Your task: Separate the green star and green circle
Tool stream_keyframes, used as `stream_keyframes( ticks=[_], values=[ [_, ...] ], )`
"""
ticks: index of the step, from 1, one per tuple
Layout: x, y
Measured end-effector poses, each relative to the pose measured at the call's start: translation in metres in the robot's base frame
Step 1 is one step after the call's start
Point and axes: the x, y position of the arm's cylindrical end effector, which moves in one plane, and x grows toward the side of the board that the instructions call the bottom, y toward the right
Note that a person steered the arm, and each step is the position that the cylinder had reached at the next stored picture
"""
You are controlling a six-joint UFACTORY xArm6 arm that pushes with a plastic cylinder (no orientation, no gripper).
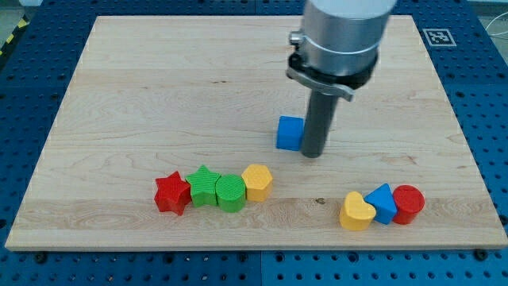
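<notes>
The green star (204, 185) and the green circle (231, 191) sit touching side by side near the view's bottom, left of centre. A red star (171, 193) touches the green star on its left. A yellow hexagon (257, 182) touches the green circle on its right. My tip (313, 153) rests on the board above and to the right of this row, right beside a blue cube (290, 133) on that cube's right side.
A yellow heart (356, 212), a blue triangle (382, 203) and a red circle (409, 203) cluster at the view's bottom right. The wooden board (143, 87) lies on a blue perforated table, with a marker tag (437, 36) at the top right.
</notes>
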Motion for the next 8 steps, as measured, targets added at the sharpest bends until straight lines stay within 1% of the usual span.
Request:
stream_keyframes(
  ticks=[1, 2, 3, 4, 6, 7, 8],
  values=[
    [-0.011, -0.024],
    [-0.006, -0.011],
    [0.027, 0.018],
    [0.069, 0.02],
    [0.081, -0.025],
    [0.101, -0.046],
    [0.107, -0.079]
  ],
)
